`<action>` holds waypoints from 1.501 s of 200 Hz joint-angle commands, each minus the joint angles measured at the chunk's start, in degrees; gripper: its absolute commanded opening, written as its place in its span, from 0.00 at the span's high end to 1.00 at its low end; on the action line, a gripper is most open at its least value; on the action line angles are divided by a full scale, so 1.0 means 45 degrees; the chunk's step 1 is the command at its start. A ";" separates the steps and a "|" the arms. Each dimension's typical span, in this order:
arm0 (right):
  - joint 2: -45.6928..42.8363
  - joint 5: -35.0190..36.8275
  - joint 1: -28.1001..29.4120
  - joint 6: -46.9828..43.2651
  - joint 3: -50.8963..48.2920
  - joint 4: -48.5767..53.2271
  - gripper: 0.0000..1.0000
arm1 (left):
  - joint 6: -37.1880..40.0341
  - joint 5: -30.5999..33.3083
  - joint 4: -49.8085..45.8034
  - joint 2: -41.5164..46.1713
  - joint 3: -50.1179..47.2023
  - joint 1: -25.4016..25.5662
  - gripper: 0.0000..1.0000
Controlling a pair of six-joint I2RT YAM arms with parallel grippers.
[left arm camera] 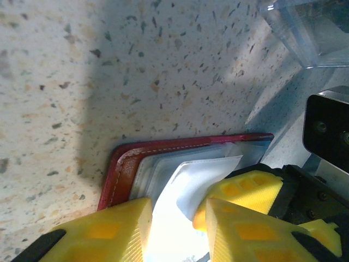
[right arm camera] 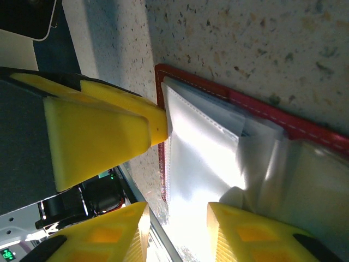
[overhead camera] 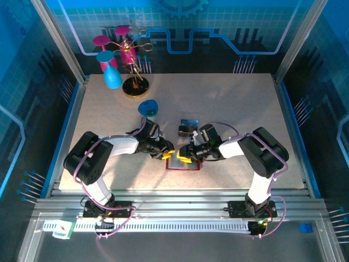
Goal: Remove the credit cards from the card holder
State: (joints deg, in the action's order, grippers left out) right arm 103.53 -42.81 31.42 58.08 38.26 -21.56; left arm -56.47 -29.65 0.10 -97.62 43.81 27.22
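The red card holder (overhead camera: 183,167) lies open and flat near the table's front edge, its clear inner pockets glaring white (left arm camera: 122,169) (right arm camera: 256,106). Any credit cards inside the pockets are lost in the glare. A bluish card (overhead camera: 190,121) and a dark one (overhead camera: 184,131) lie just beyond the holder. My left gripper (overhead camera: 168,155) (left arm camera: 177,229) hangs low over the holder's left end, jaws apart over a lifted pocket sheet. My right gripper (overhead camera: 184,155) (right arm camera: 177,234) comes in from the right, jaws apart over the pockets. Each arm's yellow fingertip touches the sheet in the other's wrist view.
A clear plastic tray (left arm camera: 305,27) stands just beyond the holder. A gold stand with pink and blue cups (overhead camera: 124,60) is at the back left, with a blue piece (overhead camera: 148,107) in front of it. The table's front edge (overhead camera: 180,189) runs close in front of the holder.
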 commanded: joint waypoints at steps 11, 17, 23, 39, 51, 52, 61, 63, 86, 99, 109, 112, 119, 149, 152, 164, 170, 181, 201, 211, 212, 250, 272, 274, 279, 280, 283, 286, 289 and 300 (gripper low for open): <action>0.0675 0.0334 -0.0068 -0.0018 -0.0218 0.0973 0.66 | 0.0653 -0.0189 -0.0820 -0.0191 0.0339 0.0284 0.67; 0.0676 0.0339 -0.0068 -0.0005 -0.0220 0.0983 0.66 | 0.0737 -0.0158 -0.0895 -0.0136 0.0373 0.0295 0.67; 0.0701 0.0340 -0.0078 -0.0011 -0.0209 0.0978 0.66 | 0.0812 -0.0153 -0.0964 -0.0089 0.0363 0.0297 0.67; 0.0702 0.0340 -0.0068 0.0002 -0.0211 0.0968 0.66 | 0.0977 -0.0195 -0.1081 0.0120 0.0413 0.0307 0.67; 0.0698 0.0325 -0.0068 0.0001 -0.0215 0.0975 0.66 | 0.1179 -0.0192 -0.1328 0.0242 0.0503 0.0325 0.67; 0.0701 0.0329 -0.0068 0.0002 -0.0208 0.0979 0.66 | 0.1200 -0.0190 -0.1358 0.0255 0.0520 0.0341 0.67; 0.0710 0.0302 -0.0068 0.0012 -0.0202 0.0972 0.66 | 0.1432 -0.0201 -0.1618 0.0332 0.0627 0.0361 0.67; 0.0721 0.0301 -0.0068 0.0014 -0.0187 0.0980 0.66 | 0.1469 -0.0192 -0.1686 0.0333 0.0643 0.0377 0.67; 0.0763 0.0272 -0.0067 -0.0005 -0.0143 0.0990 0.66 | 0.1825 -0.0269 -0.2150 0.0406 0.0900 0.0472 0.67; 0.0764 0.0260 -0.0067 -0.0010 -0.0128 0.1007 0.65 | 0.1803 -0.0344 -0.2156 0.0472 0.0950 0.0478 0.67; 0.0775 0.0265 -0.0071 -0.0007 -0.0126 0.1012 0.65 | 0.1775 -0.0328 -0.2187 0.0531 0.0987 0.0489 0.67; 0.0770 0.0258 -0.0068 0.0001 -0.0124 0.1016 0.65 | 0.1768 -0.0326 -0.2190 0.0550 0.0987 0.0505 0.67; 0.0756 0.0283 -0.0068 -0.0009 -0.0126 0.1029 0.65 | 0.1774 -0.0325 -0.2209 0.0578 0.1005 0.0505 0.67; 0.0760 0.0288 -0.0073 -0.0026 -0.0113 0.1036 0.65 | 0.1805 -0.0378 -0.2209 0.0562 0.1026 0.0542 0.67; 0.0756 0.0286 -0.0069 -0.0035 -0.0108 0.1058 0.65 | 0.1806 -0.0376 -0.2209 0.0552 0.1026 0.0539 0.67; 0.0760 0.0295 -0.0069 -0.0082 -0.0086 0.1138 0.67 | 0.1805 -0.0339 -0.2282 0.0541 0.1026 0.0539 0.67; 0.0753 0.0309 -0.0068 -0.0107 -0.0068 0.1180 0.68 | 0.1806 -0.0264 -0.2323 0.0553 0.1018 0.0537 0.67; 0.0678 0.0400 -0.0068 -0.0196 -0.0046 0.1276 0.69 | 0.1806 -0.0136 -0.2399 0.0598 0.0990 0.0537 0.67; 0.0474 0.0856 -0.0021 -0.0828 0.0295 0.2894 0.70 | 0.1779 0.0233 -0.2649 0.0697 0.0987 0.0533 0.67; 0.0358 0.1147 0.0020 -0.1298 0.0574 0.3762 0.70 | 0.1772 0.0311 -0.2696 0.0698 0.0999 0.0546 0.66; 0.0336 0.1180 0.0025 -0.1341 0.0606 0.3837 0.70 | 0.1769 0.0315 -0.2697 0.0698 0.1002 0.0549 0.66; -0.0071 0.2200 0.0259 -0.2697 0.1522 0.6350 0.71 | 0.1750 0.0483 -0.2715 0.0485 0.0977 0.0537 0.65; -0.0210 0.2604 0.0322 -0.3066 0.1840 0.7095 0.73 | 0.1680 0.0637 -0.2737 0.0352 0.0889 0.0535 0.64; -0.0222 0.2629 0.0337 -0.3079 0.1866 0.7150 0.73 | 0.1672 0.0643 -0.2737 0.0333 0.0865 0.0538 0.64; -0.0262 0.2690 0.0342 -0.3129 0.1921 0.7235 0.74 | 0.1641 0.0655 -0.2737 0.0327 0.0855 0.0546 0.64; -0.0257 0.2693 0.0352 -0.3136 0.1924 0.7253 0.74 | 0.1636 0.0653 -0.2737 0.0317 0.0843 0.0549 0.64; -0.0279 0.2713 0.0358 -0.3156 0.1942 0.7301 0.74 | 0.1614 0.0673 -0.2732 0.0314 0.0834 0.0544 0.64; -0.0275 0.2732 0.0361 -0.3171 0.1958 0.7324 0.74 | 0.1601 0.0681 -0.2704 0.0303 0.0814 0.0544 0.64; -0.0274 0.2752 0.0376 -0.3180 0.1982 0.7347 0.75 | 0.1593 0.0667 -0.2672 0.0314 0.0797 0.0536 0.64; -0.0294 0.2755 0.0398 -0.3205 0.1995 0.7336 0.76 | 0.1514 0.0642 -0.2567 0.0355 0.0779 0.0551 0.64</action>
State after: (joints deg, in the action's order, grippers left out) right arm 102.32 -35.51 32.62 46.13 47.27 3.14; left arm -49.39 -27.59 -10.28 -96.05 47.20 29.32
